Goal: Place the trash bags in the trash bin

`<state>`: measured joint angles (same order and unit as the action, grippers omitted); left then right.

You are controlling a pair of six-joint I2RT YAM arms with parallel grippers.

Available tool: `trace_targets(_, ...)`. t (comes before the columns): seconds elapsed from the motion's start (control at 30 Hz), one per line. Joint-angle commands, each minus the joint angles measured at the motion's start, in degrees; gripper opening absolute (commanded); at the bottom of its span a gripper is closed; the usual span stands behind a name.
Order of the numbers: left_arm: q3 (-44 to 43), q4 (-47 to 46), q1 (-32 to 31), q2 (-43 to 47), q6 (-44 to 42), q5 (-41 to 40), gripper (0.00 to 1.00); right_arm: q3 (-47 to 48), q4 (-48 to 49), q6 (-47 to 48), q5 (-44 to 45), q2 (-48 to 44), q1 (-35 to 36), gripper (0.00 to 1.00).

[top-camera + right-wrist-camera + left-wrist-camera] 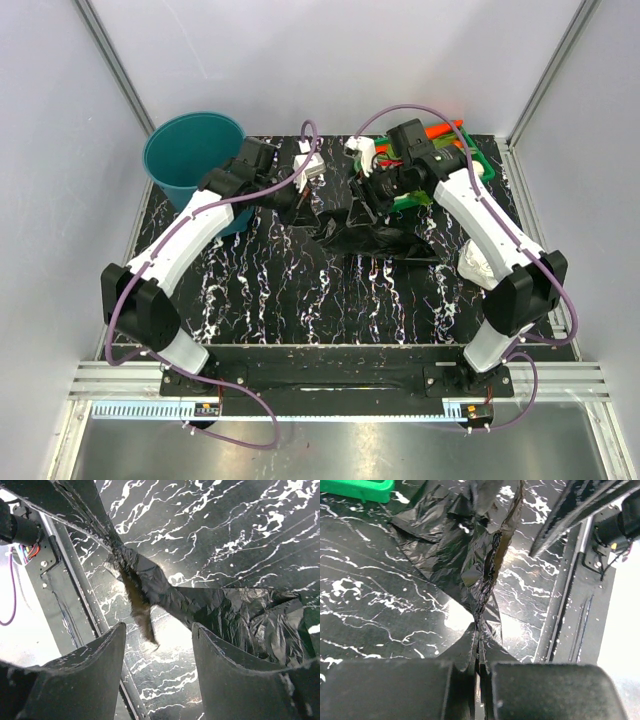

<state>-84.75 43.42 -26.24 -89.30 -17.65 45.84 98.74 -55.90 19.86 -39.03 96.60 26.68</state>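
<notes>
Glossy, wrinkled black trash bag (378, 240) lies mid-table on the white-veined black tabletop (250, 290), apart from the round teal trash bin (192, 150) at far left. Left gripper (479, 647) pinches its twisted film; right gripper (157, 630) gapes wide, seemingly touching nothing. Green tray (487, 166) behind; white crumpled wad (478, 262) beside.

Black trash bag (225, 612) beyond parted end effector (158, 630)

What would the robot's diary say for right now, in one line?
left gripper: shut on bag | right gripper: open, not gripping bag | bag: outside bin | bin: upright, by left arm
</notes>
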Motion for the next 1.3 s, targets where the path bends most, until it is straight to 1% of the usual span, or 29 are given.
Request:
trace_targets(0.0, 0.6, -7.2, -0.4, 1.0, 5.3, -6.4, 0.00, 3.8, -0.3, -3.7, 4.8, -3.3, 0.5, 0.61)
trace_targets(0.07, 0.6, -7.8, -0.7, 0.9, 6.1, -8.1, 0.00, 4.5, -0.2, -5.7, 3.7, -2.9, 0.5, 0.61)
trace_targets(0.17, 1.7, -10.0, -1.5, 1.3, 8.0, -11.1, 0.00, 6.0, 0.1, -11.4, 3.6, -1.2, 0.5, 0.57)
trace_targets(0.27, 1.8, -11.0, -2.7, 1.1, 9.2, -14.1, 0.00, 4.4, 4.0, -16.2, 2.1, -1.0, 0.5, 0.56)
trace_targets(0.33, 1.8, -11.1, -3.5, 1.0, 9.2, -15.5, 0.00, 3.7, 6.2, -18.8, 2.0, -0.9, 0.5, 0.56)
trace_targets(0.4, 1.7, -11.0, -4.0, 1.2, 9.3, -15.8, 0.00, 4.2, 6.6, -19.5, 2.7, -0.1, 0.5, 0.59)
trace_targets(0.53, 1.9, -10.6, -4.2, 1.7, 8.8, -13.2, 0.00, 3.7, 6.9, -17.1, 5.0, 0.9, 0.4, 0.61)
trace_targets(0.67, 2.0, -9.8, -4.3, 2.1, 7.5, -10.6, 0.00, 1.0, 6.9, -11.4, 4.2, 0.6, 0.5, 0.63)
trace_targets(0.8, 2.5, -9.2, -4.2, 2.5, 6.3, -10.2, 0.00, -1.1, 6.9, -8.6, 4.4, 0.2, 0.5, 0.61)
trace_targets(0.87, 2.7, -9.1, -4.2, 2.8, 6.1, -10.1, 0.00, -1.8, 7.3, -8.8, 4.4, -0.2, 0.5, 0.53)
trace_targets(0.9, 2.9, -9.1, -4.3, 2.7, 6.0, -9.9, 0.00, -2.1, 7.8, -8.9, 4.1, -0.3, 0.5, 0.45)
trace_targets(0.97, 3.0, -9.2, -4.3, 2.9, 5.7, -9.3, 0.00, -2.8, 9.0, -8.9, 3.8, -0.7, 0.5, 0.32)
trace_targets(1.07, 3.1, -9.1, -4.3, 3.0, 5.3, -8.6, 0.00, -3.8, 10.8, -9.3, 3.6, -1.2, 0.5, 0.18)
trace_targets(1.1, 3.0, -9.1, -4.3, 3.0, 5.1, -8.1, 0.00, -4.1, 11.3, -9.5, 3.3, -1.4, 0.4, 0.10)
trace_targets(1.17, 3.0, -8.5, -4.3, 3.1, 4.6, -6.5, 0.00, -4.8, 13.0, -10.5, 4.3, -1.8, 0.5, 0.01)
trace_targets(1.27, 3.1, -7.5, -4.3, 3.3, 3.2, -3.8, 0.00, -5.5, 14.7, -12.0, 9.9, -2.2, 0.5, 0.00)
